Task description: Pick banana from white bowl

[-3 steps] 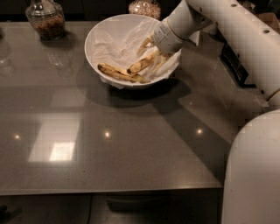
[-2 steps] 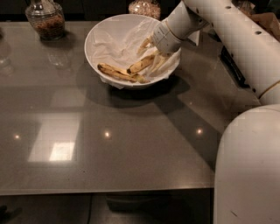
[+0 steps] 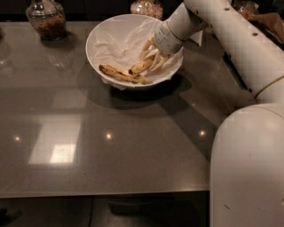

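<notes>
Jaws in white bowl [image 3: 95, 33] at banana [image 3: 141, 66], grip unclear, glossy grey table [image 3: 111, 146], jar [image 3: 46, 20] behind

two bananas [image 3: 142, 65], one bowl [image 3: 94, 34], one tool [image 3: 153, 56] inside

Hidden behind hand [image 3: 154, 58], in bowl's [image 3: 100, 32] right side: banana's [image 3: 141, 66] upper end. Cropped by top edge: jar [image 3: 45, 20] at table's [image 3: 111, 155] left rear, second jar [image 3: 146, 7] behind bowl. Cut off right: arm [image 3: 242, 42].

The grey table [image 3: 111, 150] carries the white bowl [image 3: 95, 37], gripper [image 3: 153, 60] inside it, and seemingly a glass jar [image 3: 46, 20].
</notes>
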### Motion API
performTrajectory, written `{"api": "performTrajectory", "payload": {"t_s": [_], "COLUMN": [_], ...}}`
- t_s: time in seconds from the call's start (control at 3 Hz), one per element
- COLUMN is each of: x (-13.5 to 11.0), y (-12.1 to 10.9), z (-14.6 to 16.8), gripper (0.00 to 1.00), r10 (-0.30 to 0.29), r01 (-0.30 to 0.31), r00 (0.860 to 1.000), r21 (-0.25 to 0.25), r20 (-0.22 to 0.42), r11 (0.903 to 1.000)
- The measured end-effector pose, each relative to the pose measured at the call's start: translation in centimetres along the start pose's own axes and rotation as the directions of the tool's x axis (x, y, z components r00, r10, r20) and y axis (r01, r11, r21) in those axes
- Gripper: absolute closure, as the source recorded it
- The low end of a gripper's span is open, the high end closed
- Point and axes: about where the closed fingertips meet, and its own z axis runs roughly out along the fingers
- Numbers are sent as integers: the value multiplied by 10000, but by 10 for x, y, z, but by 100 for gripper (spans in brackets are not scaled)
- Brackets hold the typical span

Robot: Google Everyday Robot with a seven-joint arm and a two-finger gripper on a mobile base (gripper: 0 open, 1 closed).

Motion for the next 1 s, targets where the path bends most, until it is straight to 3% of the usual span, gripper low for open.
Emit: {"api": "performTrajectory", "payload": {"t_s": [0.33, 1.0], "x": [-5, -33], "y": [-2, -21], "z": [-8, -53], "gripper": [96, 100], "r10": [293, 613], "r01": [-292, -593], "r00": [9995, 9980], "r21": [104, 1106], "r20": [-112, -150], "r11": [9995, 9921]}}
